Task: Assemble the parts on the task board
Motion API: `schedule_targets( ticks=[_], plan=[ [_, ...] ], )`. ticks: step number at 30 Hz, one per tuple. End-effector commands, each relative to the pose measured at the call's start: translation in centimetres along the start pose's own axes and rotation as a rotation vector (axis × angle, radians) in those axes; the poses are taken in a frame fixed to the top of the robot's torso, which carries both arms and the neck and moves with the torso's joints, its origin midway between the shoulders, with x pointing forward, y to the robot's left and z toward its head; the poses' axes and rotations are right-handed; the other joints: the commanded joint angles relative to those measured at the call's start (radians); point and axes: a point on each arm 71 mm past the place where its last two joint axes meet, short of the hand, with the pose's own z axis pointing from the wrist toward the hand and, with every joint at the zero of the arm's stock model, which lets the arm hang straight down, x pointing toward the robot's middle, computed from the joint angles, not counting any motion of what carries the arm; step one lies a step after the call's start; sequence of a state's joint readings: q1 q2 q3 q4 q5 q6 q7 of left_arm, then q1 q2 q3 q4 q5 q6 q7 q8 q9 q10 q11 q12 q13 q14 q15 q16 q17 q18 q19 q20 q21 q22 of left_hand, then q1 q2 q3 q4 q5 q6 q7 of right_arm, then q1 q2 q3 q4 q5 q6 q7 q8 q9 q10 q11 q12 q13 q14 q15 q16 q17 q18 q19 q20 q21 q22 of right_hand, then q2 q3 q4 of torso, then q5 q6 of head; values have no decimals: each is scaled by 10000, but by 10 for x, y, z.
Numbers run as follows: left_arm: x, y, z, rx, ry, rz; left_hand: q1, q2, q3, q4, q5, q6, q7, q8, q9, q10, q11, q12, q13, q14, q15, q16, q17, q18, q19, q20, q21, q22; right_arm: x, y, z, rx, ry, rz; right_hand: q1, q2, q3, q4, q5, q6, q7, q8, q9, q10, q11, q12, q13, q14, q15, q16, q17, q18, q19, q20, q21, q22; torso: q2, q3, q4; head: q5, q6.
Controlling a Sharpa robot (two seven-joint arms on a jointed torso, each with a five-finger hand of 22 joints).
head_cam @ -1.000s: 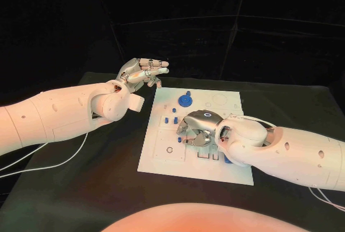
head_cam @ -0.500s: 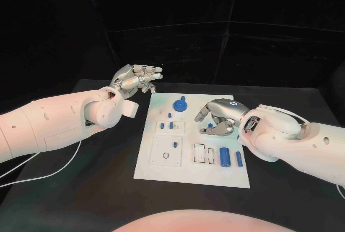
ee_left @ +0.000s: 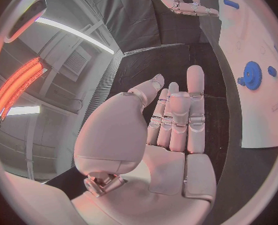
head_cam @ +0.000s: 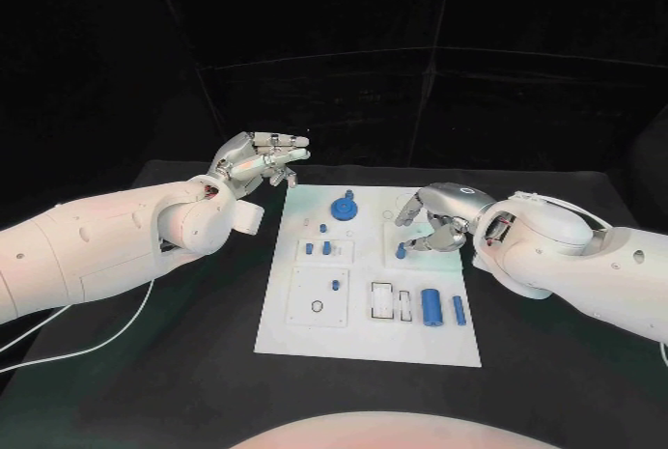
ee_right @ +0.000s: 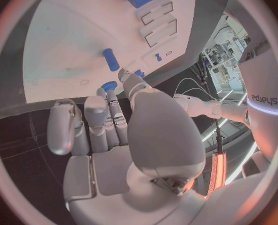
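Note:
The white task board (head_cam: 365,333) lies in the middle of the table. My right hand (head_cam: 434,217) hovers over its far right part and is part open, holding nothing, close to a small blue part (head_cam: 401,248) standing on the board; the right wrist view shows that part (ee_right: 109,86) near the thumb tip. My left hand (head_cam: 258,159) is raised beside the board's far left corner, fingers straight and close together (ee_left: 176,120), holding nothing. A blue gear (head_cam: 344,210) stands near the board's far edge, and the left wrist view shows this gear (ee_left: 251,76) too.
Two blue cylinders (head_cam: 431,306) lie at the board's near right, beside two rectangular slots (head_cam: 383,299). Small blue pegs (head_cam: 318,247) stand left of centre. A dark ring (head_cam: 318,307) sits on the near left plate. Black table (head_cam: 167,372) surrounds the board.
The camera has shifted. My right hand has drawn back from the board's middle to its far right part. My left hand stays raised at the far left corner.

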State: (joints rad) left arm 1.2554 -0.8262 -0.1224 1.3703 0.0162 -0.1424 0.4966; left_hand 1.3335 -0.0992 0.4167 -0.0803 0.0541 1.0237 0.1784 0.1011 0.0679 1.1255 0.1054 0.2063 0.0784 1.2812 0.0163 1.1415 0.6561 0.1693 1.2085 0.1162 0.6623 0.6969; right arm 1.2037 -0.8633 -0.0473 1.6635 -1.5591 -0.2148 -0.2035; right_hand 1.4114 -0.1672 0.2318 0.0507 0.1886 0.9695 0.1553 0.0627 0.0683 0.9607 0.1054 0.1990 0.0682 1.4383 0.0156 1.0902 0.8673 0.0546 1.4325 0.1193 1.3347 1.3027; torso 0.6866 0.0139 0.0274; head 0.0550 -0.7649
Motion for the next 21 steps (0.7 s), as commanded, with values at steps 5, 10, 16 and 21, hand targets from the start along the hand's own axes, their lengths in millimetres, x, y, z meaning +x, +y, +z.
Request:
schedule_targets(
  ticks=[5,10,16,21],
  plan=[
    [0,-1,0,43,89,-85,73,50,-62,0,-19,-60,47,42,-11,-98,6,61,-11,-81,14,-72,-17,137,-72,-4,-45,-14,9,3,4,115,1231,-383,35,164,-195,-4,-19,154,-26,53,10,118,-63,268,20,23,-56,78,-19,161,-19,-34,-42,-5,1,-11,14,32,-63],
    [-1,-1,0,42,83,-82,73,50,-62,0,-19,-60,47,42,-11,-98,6,61,-11,-81,14,-72,-17,137,-72,-4,-45,-14,12,6,5,17,1568,-454,49,227,-267,-7,0,225,-45,57,12,264,-98,406,17,51,-82,119,-21,154,12,-56,-27,17,-7,-3,-9,59,-90],
    [-1,-1,0,40,86,-83,73,50,-62,0,-19,-60,47,42,-11,-98,6,61,-11,-81,14,-72,-17,137,-72,-4,-45,-14,13,5,6,72,1628,-476,112,347,-251,-23,12,322,-37,68,15,414,-115,502,1,97,-105,178,-1,136,67,-79,27,79,-8,-4,0,51,-87],
    [-1,-1,0,35,91,-86,73,50,-62,0,-19,-60,47,42,-11,-98,6,61,-11,-81,14,-72,-17,137,-72,-4,-45,-14,14,5,9,104,1612,-477,279,583,-26,-58,-137,501,-32,86,20,675,-129,563,-29,202,-129,313,102,87,195,-98,189,259,0,3,8,55,-92]
  ],
)
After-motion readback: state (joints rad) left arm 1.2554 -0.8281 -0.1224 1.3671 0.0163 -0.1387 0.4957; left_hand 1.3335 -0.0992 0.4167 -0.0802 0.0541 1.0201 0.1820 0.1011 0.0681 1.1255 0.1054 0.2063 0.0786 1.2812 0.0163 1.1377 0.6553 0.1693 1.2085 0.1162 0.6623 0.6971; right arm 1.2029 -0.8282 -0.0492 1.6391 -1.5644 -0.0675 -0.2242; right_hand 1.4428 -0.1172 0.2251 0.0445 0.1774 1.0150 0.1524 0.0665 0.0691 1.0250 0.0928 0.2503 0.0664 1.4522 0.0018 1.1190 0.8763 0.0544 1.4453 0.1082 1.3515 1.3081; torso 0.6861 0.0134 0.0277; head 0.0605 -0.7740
